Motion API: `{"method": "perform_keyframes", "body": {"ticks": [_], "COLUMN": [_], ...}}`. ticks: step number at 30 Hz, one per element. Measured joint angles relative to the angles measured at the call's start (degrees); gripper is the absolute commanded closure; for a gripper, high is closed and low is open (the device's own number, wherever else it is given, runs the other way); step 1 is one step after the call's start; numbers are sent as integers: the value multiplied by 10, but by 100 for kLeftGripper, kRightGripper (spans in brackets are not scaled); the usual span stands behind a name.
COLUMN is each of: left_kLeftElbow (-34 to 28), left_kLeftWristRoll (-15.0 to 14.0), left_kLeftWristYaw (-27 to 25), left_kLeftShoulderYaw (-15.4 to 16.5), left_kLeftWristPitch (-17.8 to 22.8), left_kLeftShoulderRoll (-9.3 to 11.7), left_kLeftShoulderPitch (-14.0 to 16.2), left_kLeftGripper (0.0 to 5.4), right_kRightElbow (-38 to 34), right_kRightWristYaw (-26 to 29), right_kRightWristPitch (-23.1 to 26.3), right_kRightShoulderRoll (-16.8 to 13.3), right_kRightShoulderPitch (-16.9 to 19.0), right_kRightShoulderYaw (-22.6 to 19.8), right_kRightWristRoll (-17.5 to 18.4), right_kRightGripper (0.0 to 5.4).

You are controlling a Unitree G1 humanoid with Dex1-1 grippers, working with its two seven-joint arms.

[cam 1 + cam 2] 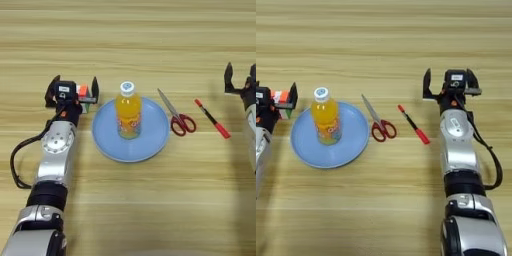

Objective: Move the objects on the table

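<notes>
Orange bottle standing upright, white cap uppermost, inside the blue plate on the table.
Pen lying right of the scissors, long axis running diagonally, red end nearest. Left gripper fingers spread over the puzzle cube beside the plate; right gripper fingers spreading, holding nothing.

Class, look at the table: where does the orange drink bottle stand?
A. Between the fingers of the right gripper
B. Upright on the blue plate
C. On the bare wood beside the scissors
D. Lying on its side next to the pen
B: the orange drink bottle stands upright, white cap on top, on the blue plate, left of the scissors.
</notes>
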Motion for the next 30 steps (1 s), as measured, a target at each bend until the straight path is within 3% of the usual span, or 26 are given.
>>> {"method": "perform_keyframes", "body": {"ticks": [8,15,21,30], "left_kLeftElbow": [-30,-120,-252,-356], "left_kLeftWristRoll": [-4,-39,-47,-52], "left_kLeftWristYaw": [-4,-25,-44,-91], "left_kLeftShoulderYaw": [5,11,-30,-99], "left_kLeftWristPitch": [-4,1,52,110], "left_kLeftShoulderRoll": [0,-4,-27,-38], "left_kLeftShoulderPitch": [4,22,64,109], "left_kLeftGripper": [0,0,0,0], "right_kRightElbow": [6,8,16,17], "right_kRightWristYaw": [2,-2,-4,-4], "right_kRightWristPitch": [0,0,0,-2], "right_kRightShoulderRoll": [0,2,3,3], "right_kRightShoulderPitch": [-1,-3,-4,-4], "right_kRightShoulderYaw": [7,14,22,26], "right_kRightWristRoll": [0,-1,-2,-2], "right_kRightGripper": [1,1,1,1]}}
